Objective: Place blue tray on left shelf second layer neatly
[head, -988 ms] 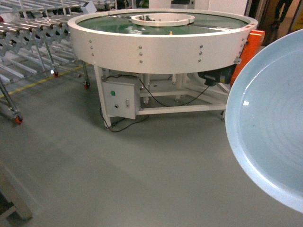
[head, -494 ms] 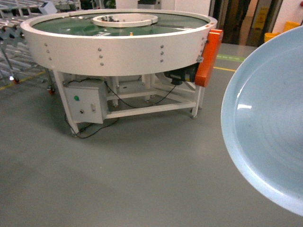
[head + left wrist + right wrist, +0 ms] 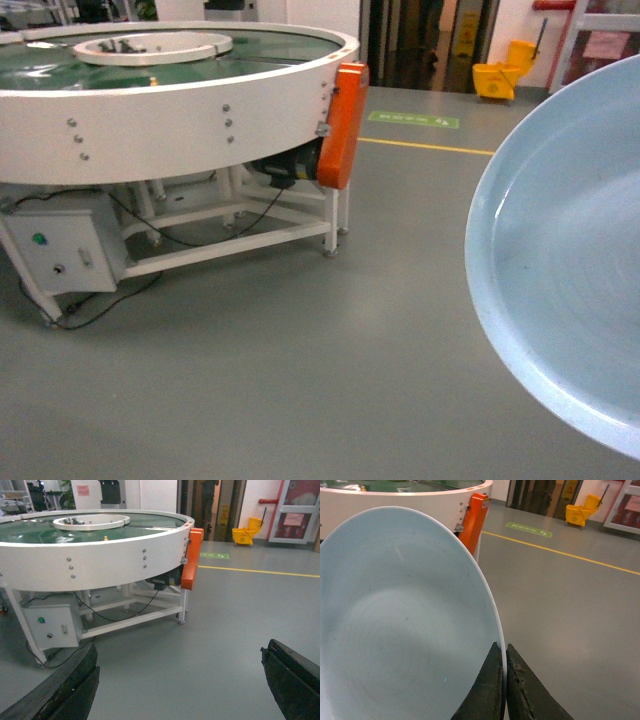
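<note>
Pinching the tray (image 3: 395, 630) by its rim, the right end effector (image 3: 504, 675) is clenched on the thin edge, one finger on each face, as the right wrist view is showing. The tray is being held in the air, tilted up on edge, and is filling the right side of the head view with its hollow face turned toward the camera. It is touching nothing but the fingers.

The left end effector (image 3: 180, 680) is hanging released, its two dark fingers spread wide apart over the grey floor (image 3: 225, 630) and carrying nothing.

A metal shelf is appearing in the top left corner of the left wrist view. A round white conveyor counter (image 3: 180, 110) with an orange guard (image 3: 343, 125) is standing to the left, and a yellow mop bucket (image 3: 497, 75) is sitting far back near a doorway, so the carrying stage is probably what is going on.

Judging by the gloss and the thin rim, the tray is likely rigid, fairly light and slippery. A hold at one point on the rim is leaving the wide dish free to swing or slide, so a firm squeeze and slow motion are looking advisable.
</note>
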Controlling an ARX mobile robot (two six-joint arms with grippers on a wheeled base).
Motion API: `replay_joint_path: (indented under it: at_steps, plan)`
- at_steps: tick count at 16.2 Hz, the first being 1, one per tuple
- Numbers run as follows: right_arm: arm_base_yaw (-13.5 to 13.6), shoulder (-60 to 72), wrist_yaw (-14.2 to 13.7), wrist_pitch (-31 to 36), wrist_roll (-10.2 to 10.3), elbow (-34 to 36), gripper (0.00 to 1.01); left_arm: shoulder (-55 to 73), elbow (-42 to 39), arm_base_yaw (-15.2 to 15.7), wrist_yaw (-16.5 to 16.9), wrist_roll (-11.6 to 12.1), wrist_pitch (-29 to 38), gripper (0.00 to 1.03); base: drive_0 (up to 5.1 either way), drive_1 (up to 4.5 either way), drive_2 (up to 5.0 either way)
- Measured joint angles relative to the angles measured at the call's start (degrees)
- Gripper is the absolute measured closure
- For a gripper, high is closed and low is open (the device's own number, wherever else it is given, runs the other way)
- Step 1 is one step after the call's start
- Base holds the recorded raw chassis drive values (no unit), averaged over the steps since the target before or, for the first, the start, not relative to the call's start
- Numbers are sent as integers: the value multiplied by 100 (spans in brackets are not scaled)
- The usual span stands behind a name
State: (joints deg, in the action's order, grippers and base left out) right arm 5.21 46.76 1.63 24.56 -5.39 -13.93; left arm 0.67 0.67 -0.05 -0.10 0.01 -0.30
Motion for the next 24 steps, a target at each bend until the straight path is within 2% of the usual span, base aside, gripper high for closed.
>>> replay_joint_path:
  at_steps: [21, 24]
  plan:
    - [-2, 2, -17, 2, 0, 15, 99, 0, 0, 0, 7, 0, -9, 5, 227, -77, -624]
    - [-2, 7, -26, 4, 2, 15, 99, 0, 0, 0, 11, 2, 7, 5, -153, -153, -153]
